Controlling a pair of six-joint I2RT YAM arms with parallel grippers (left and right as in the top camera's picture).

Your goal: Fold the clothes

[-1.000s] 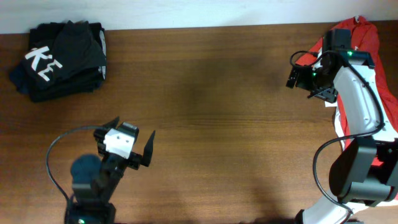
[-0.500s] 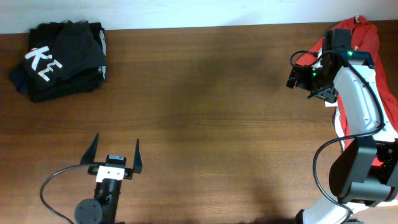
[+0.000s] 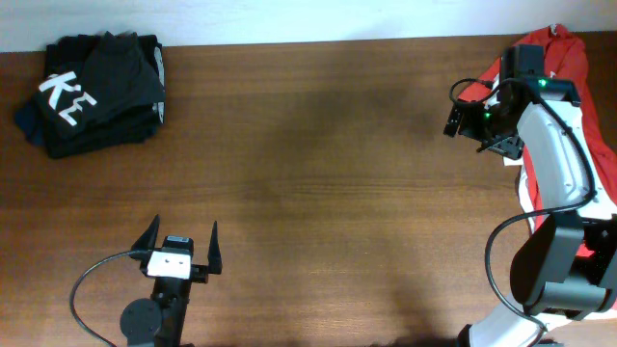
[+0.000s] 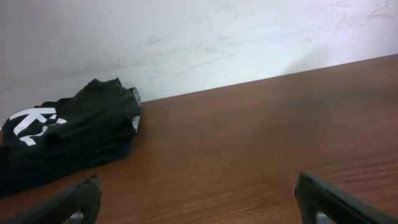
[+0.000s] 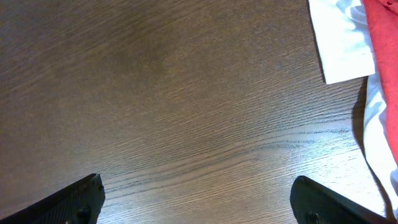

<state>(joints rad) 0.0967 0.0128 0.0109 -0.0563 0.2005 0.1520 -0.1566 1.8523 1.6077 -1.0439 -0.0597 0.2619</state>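
Observation:
The dark charcoal T-shirt (image 3: 96,92) with white letters "KE" lies folded in a pile at the far left corner of the table. It also shows in the left wrist view (image 4: 68,140), at the left against the wall. My left gripper (image 3: 181,241) is open and empty near the front edge, far from the T-shirt; its fingertips frame bare table in the left wrist view (image 4: 199,202). My right gripper (image 3: 474,130) is open and empty over bare wood at the far right, its fingers apart in the right wrist view (image 5: 199,199).
A red T-shirt with white parts (image 3: 564,67) lies at the far right edge under my right arm; its white and red cloth shows in the right wrist view (image 5: 354,43). A white wall (image 4: 199,43) runs along the table's back edge. The brown wooden table (image 3: 318,173) is between the arms.
My left gripper has swung from a tilted pose to face straight back and has drawn toward the front edge. The right arm and the clothes have not moved.

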